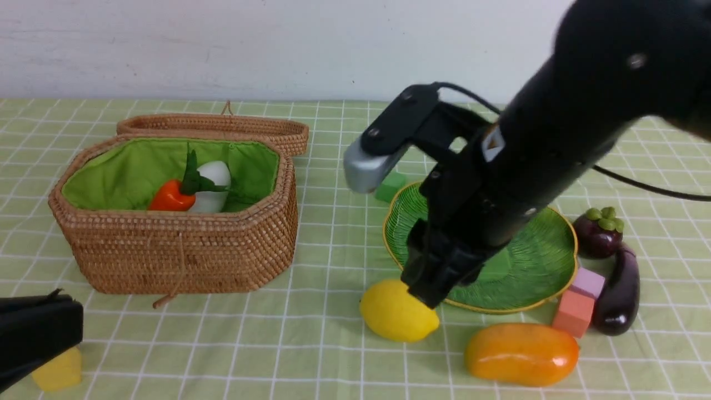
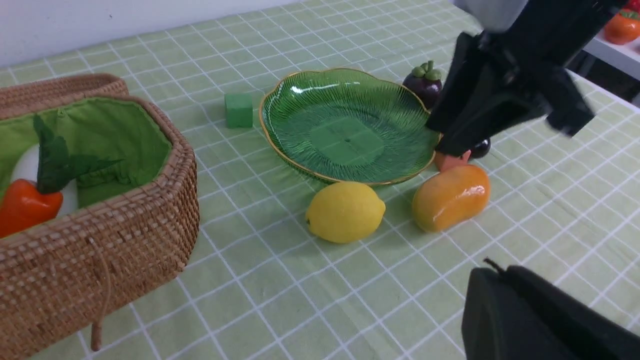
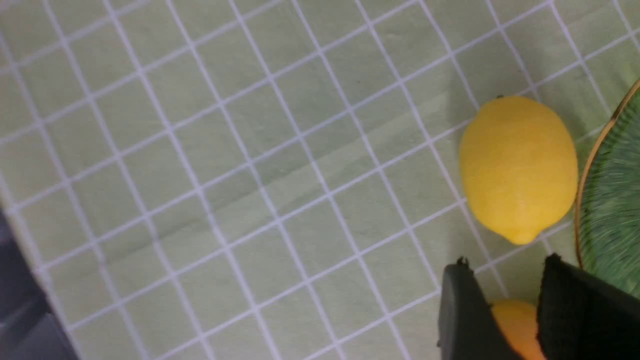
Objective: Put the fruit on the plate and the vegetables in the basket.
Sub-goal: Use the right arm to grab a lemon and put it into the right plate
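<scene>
left gripper point(image 1: 33, 328) high above the counter's point(image 1: 311, 355) front left corner, fully closed, holding nothing. right gripper point(image 1: 425, 291) partly open and empty, hovering over the lemon point(image 1: 397, 311), which lies near the front edge just beside the bare plate point(image 1: 533, 261); mango point(image 1: 522, 355) next to it. my worry: a jaw clips the plate rim going down, or the round lemon squirts out and rolls off the front.

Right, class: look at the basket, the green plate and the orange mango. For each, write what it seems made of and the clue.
The basket: woven wicker or rattan, matt brown; tight rows of weave show, green cloth lining inside. The plate: probably glass or glazed ceramic, glossy; ribbed surface catches bright highlights. The mango: likely smooth plastic; hard shiny glare.
</scene>
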`<state>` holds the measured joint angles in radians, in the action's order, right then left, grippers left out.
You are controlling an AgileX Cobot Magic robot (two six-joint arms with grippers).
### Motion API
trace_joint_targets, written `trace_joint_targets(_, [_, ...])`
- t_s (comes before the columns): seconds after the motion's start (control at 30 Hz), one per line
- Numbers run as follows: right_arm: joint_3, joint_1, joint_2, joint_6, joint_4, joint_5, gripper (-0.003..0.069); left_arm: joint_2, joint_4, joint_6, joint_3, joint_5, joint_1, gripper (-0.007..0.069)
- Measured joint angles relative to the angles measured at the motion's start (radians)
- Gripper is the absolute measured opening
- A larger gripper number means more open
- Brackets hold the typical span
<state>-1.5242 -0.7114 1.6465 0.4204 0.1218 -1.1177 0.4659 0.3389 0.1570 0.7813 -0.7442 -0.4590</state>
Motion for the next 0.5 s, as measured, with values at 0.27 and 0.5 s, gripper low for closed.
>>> trace_joint_targets(0.27, [-0.016,-0.01,0.195,0.0,-0.156,0.103,0.06,0.0,0.018,0.026,-0.002,0.04,0.0,-0.0013])
trace_joint_targets(0.5, [-0.017,-0.01,0.289,0.0,-0.194,0.177,0.0635,0.0,0.018,0.049,-0.002,0.031,0.0,-0.0013])
